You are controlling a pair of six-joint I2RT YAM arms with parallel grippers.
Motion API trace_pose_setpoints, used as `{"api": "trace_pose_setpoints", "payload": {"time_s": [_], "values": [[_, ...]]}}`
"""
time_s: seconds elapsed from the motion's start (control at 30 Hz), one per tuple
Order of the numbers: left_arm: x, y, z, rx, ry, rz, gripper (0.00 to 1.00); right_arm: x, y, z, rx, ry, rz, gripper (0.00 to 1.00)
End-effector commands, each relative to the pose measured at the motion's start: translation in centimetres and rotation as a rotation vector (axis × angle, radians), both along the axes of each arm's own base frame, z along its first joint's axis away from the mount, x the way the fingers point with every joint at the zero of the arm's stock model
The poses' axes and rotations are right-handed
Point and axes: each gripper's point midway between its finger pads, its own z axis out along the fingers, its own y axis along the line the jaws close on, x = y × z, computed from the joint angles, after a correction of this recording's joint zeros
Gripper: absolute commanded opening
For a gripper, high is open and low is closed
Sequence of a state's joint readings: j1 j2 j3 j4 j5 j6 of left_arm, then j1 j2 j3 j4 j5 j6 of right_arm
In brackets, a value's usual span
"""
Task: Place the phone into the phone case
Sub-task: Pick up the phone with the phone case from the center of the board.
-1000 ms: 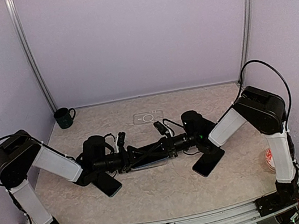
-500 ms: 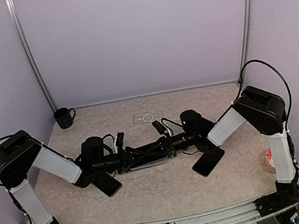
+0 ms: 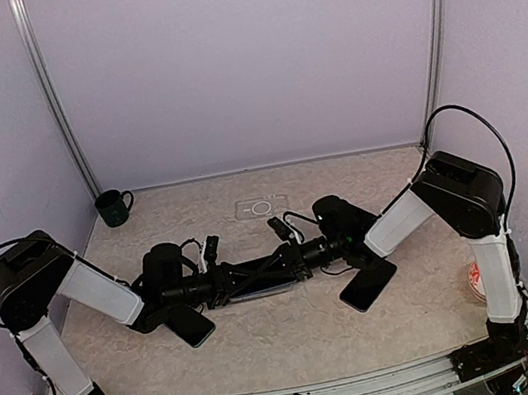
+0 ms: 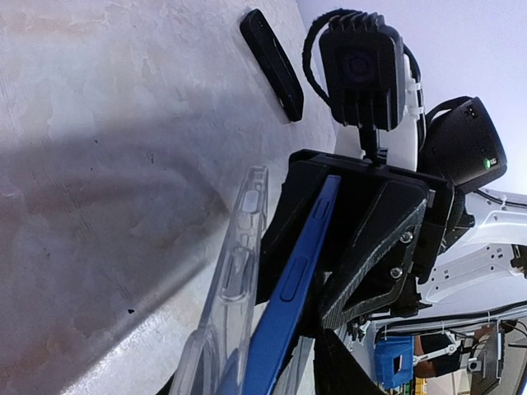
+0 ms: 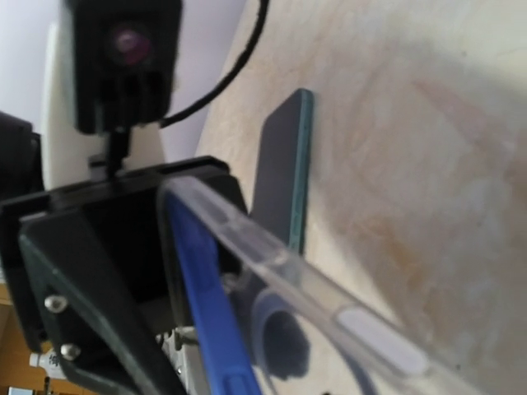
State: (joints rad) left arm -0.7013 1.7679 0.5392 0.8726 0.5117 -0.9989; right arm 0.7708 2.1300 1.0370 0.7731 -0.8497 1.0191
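You are in the middle of seating the phone (image 4: 292, 288) in the case (image 4: 239, 247). Both lie edge-up between your two hands, low over the desk (image 3: 269, 349), well apart from the mug (image 3: 114, 207): nearer the arm bases than the mug and off toward the right arm's side of it. Whether the case touches the desk I cannot tell.

The left hand (image 5: 177, 247) has the end where phone and case run together; its jaws stand around both. The right hand (image 4: 325, 214) has the other end of the phone between its jaws. There the clear rim swings away from the blue edge, leaving a gap. Both hands are partly open. From these views I cannot tell whether either one is actually clamping or only bracketing what lies between its jaws.

So the phone looks seated at the left hand's end and loose at the right hand's end. Your next move, as I judge it, is to close that gap. Hold the joined end firm, then press the free end of the phone sideways into the rim until it snaps under. Push squarely, or the joined end may lever out.
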Motion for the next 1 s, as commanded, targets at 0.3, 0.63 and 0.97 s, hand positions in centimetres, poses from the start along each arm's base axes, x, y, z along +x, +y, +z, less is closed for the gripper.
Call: {"api": "trace_pose_setpoints", "payload": {"time_s": [0.3, 0.63, 0.97], "values": [[-0.5, -1.1, 4.4, -0.117, -0.119, -0.057, 0.27, 0.7, -0.8, 0.2, -0.091, -0.057, -0.034, 0.42], [-0.2, -0.8, 4.9, -0.124, -0.125, -0.053, 0.2, 1.0, -1.4, 0.3, -0.156, -0.096, -0.031, 0.5], [-0.3, -0.5, 5.5, -0.125, -0.139, -0.056, 0.16, 2.1, -4.7, 0.7, -0.266, -0.139, -0.076, 0.54]]}}
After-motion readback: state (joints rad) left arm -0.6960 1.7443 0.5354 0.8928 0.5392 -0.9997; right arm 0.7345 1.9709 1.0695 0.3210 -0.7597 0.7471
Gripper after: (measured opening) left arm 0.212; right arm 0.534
